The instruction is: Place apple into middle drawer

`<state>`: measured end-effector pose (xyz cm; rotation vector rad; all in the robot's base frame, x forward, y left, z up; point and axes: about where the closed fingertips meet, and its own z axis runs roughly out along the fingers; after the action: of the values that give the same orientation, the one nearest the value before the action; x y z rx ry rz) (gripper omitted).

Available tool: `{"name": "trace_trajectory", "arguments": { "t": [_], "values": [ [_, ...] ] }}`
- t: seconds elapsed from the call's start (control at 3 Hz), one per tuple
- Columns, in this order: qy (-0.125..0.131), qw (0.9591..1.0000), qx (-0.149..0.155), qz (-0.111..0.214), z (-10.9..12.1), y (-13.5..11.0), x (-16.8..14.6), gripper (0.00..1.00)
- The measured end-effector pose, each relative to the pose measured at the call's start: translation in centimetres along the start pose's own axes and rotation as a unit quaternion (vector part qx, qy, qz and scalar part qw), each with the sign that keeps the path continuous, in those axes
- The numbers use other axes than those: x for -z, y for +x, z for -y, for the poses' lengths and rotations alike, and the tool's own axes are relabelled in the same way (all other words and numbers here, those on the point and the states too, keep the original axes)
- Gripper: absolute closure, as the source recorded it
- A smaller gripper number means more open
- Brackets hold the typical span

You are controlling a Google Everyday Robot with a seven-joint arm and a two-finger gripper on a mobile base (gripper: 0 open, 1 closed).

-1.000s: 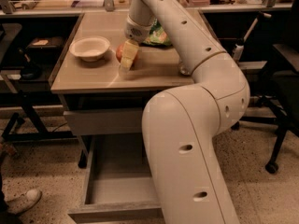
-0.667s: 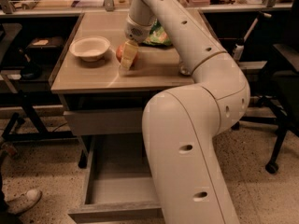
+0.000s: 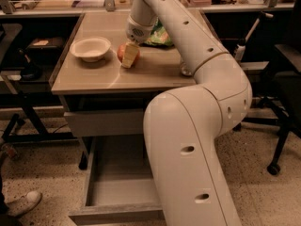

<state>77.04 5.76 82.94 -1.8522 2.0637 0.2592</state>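
Apple (image 3: 122, 53): on the tabletop (image 3: 94, 76), just right of the white bowl (image 3: 91, 48).
Gripper (image 3: 130, 56): at the apple, over its right side — we cannot tell whether it grips.
Middle drawer (image 3: 117, 178): open, empty, below the apple and nearer the camera — we judge the carry runs down and forward.
Writing: we read none.

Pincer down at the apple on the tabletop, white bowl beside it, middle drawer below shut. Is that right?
Not quite: the middle drawer is pulled open, not shut, as the camera view shows. The rest holds: the pincer is down at the apple on the tabletop, with the white bowl beside it.
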Motion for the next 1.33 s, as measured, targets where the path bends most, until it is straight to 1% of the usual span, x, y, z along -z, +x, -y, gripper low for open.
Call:
{"name": "trace_trajectory", "arguments": {
  "t": [0.33,0.67,1.0,1.33],
  "values": [
    [0.0,1.0,0.0,0.0,0.0,0.0,0.0,0.9],
    [0.005,1.0,-0.001,0.002,0.2,-0.2,-0.1,1.0],
    [0.019,0.9997,-0.013,0.007,-0.5,0.5,1.6,1.0],
    [0.033,0.9986,-0.036,0.022,-2.6,1.8,3.9,1.0]
  ]
}}
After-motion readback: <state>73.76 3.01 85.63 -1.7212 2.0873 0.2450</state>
